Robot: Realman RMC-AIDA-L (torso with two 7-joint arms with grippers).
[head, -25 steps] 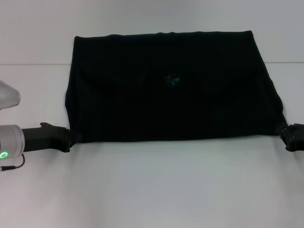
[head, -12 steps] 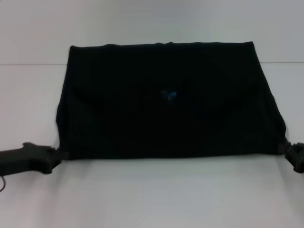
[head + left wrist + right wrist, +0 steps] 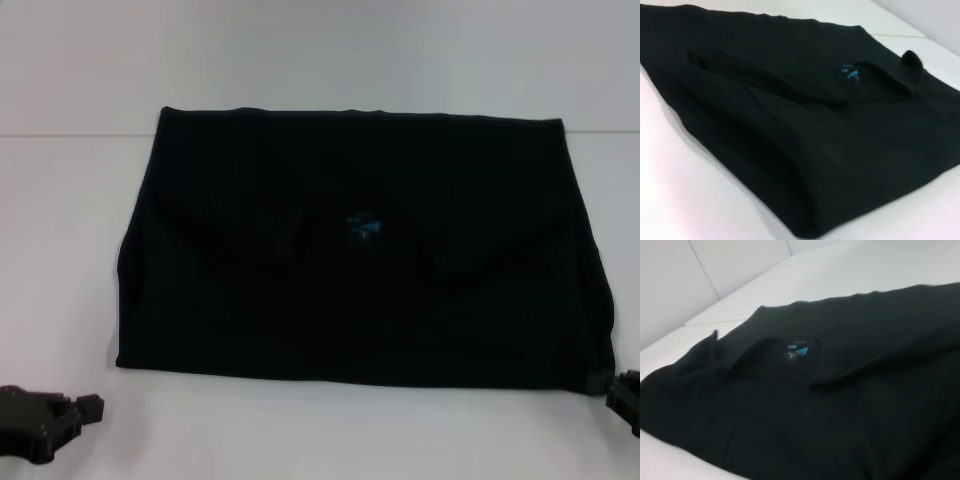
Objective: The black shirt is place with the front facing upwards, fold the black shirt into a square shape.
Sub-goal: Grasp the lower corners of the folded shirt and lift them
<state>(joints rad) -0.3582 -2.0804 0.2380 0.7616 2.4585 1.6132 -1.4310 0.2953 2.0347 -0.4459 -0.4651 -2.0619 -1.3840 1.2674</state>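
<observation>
**Shirt folded to a wide rectangle, left gripper clear of the hem**

While the black shirt [image 3: 360,250] lies flat across the middle of the white table [image 3: 320,430], I read it as a wide rectangle, far edge at twelve o'clock, near fold at six. The small blue neck label [image 3: 362,226] sits close to the centre, on top. In the left wrist view the collar and a sleeve ridge lie tucked across the top layer, and the near edge is several layers thick, so I judge one lengthwise fold is done. The shape is wider than deep, so it is not yet a square.

My left gripper [image 3: 55,420] rests low at eight o'clock, apart from the shirt's near-left corner, with bare table between them. I cannot tell whether its jaws stand parted or closed. My right gripper [image 3: 625,400] is at four o'clock, cut by the picture's edge and just beside the shirt's near-right corner; whether it has cloth pinched or merely touches it I cannot tell.

I judge the right one sits at its corner because that is where the cloth lifts evenly for folding one side over the other.

There are no containers here: only table, cloth and grippers
</observation>
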